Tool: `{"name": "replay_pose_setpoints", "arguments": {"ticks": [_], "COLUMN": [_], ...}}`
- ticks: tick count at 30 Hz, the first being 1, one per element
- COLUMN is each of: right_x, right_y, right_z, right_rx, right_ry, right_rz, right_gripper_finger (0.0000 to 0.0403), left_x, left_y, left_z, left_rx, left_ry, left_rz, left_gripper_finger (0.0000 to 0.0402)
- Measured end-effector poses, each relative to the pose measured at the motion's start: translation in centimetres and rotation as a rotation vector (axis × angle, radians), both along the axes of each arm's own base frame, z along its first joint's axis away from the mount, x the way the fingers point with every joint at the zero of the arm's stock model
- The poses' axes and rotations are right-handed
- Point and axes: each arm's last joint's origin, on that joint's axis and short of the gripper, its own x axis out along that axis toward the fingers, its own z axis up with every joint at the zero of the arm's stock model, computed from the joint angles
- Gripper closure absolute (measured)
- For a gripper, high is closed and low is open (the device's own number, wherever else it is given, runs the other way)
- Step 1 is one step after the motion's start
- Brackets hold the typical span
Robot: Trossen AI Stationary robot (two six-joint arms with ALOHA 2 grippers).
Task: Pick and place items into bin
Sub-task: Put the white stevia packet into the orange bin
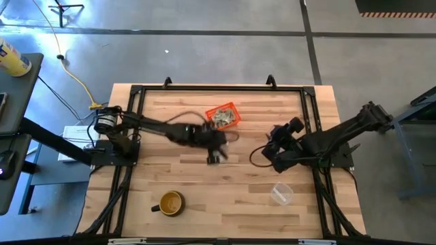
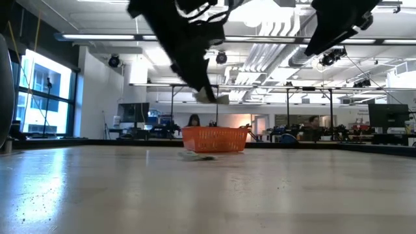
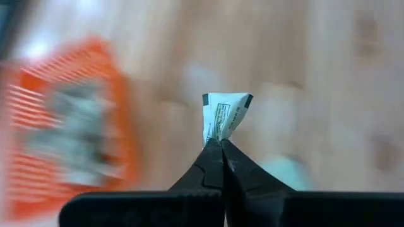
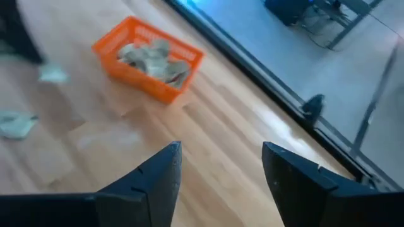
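The orange bin [image 1: 223, 114] stands at the table's far middle with several pale green-and-white scraps [image 4: 154, 55] inside. My left gripper [image 1: 216, 155] hangs above the table just near of the bin [image 2: 214, 138], shut on one scrap [image 3: 224, 113]. Another scrap [image 2: 198, 156] lies flat on the wood in front of the bin, also seen in the right wrist view as a scrap [image 4: 16, 123]. My right gripper [image 4: 218, 170] waits open at the table's right, pointing toward the bin [image 4: 148, 57]. My left gripper pinches the scrap by its narrow lower end [image 3: 218, 135] between the two fingertips [image 3: 208, 157]. The wider printed end stands out beyond the tips. The scrap [image 2: 211, 97] is lifted clear, well above the table and higher than the bin's rim.
A yellow-brown mug [image 1: 170, 203] stands near the table's near edge, left of centre. A clear plastic cup [image 1: 281, 194] stands near the right arm's base. A black frame [image 1: 204, 88] runs around the table top. A person [image 2: 194, 121] shows in the room far behind.
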Motion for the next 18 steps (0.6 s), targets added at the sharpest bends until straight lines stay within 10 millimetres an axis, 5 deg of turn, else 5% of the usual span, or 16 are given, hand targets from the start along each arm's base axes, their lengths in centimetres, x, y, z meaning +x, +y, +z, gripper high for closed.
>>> {"name": "replay_pose_setpoints", "arguments": {"ticks": [5,10,18], "right_x": [-1.7,-2.2,-2.3], "right_y": [-0.7,-0.9,-0.9], "right_z": [1.3,1.7,1.2], "right_rx": [0.009,0.016,0.033], "right_ry": [-0.037,-0.033,-0.006], "right_rz": [-0.020,-0.007,-0.002], "right_gripper_finger": [0.0218,0.0236,0.0240], "left_x": [0.4,-0.4,0.1], "left_y": [7.6,14.0,15.3], "left_z": [2.6,3.4,1.1], "left_rx": [0.085,-0.032,-0.089], "left_ry": [-0.027,-0.163,-0.138], "left_rz": [0.071,0.025,0.052], "left_gripper_finger": [0.0376,0.0376,0.0273]}}
